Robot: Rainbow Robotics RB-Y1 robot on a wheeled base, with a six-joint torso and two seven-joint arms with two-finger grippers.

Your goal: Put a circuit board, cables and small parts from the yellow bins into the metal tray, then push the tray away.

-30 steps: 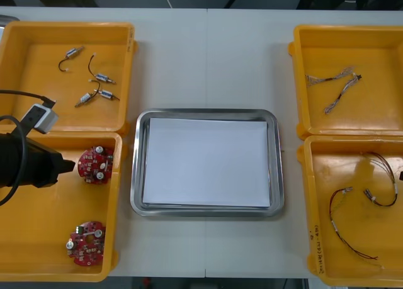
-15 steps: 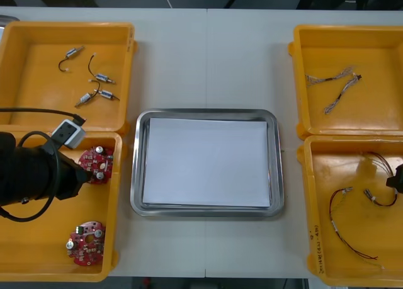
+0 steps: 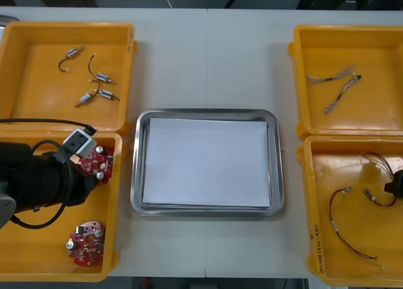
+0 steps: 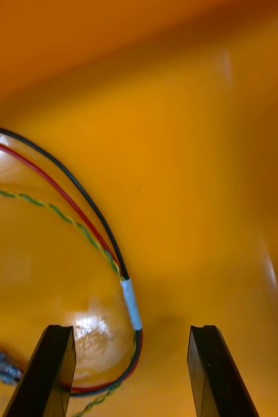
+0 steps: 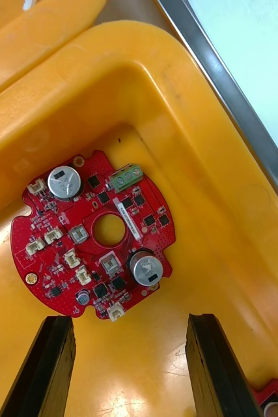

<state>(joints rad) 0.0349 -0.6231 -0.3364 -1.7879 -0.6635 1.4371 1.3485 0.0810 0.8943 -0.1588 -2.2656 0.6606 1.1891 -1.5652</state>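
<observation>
Left gripper (image 5: 129, 319) hung wide over a round red circuit board (image 5: 96, 234) (glossy yellow bin (image 5: 197, 130)); right gripper (image 4: 129, 328), wide, over thin red-and-black cables (image 4: 131, 303).

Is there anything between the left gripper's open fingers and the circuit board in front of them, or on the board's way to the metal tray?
Nothing visible lies between the left gripper and the red circuit board. On the way to the metal tray stands only the wall of the yellow bin, which the board must be lifted over.
</observation>
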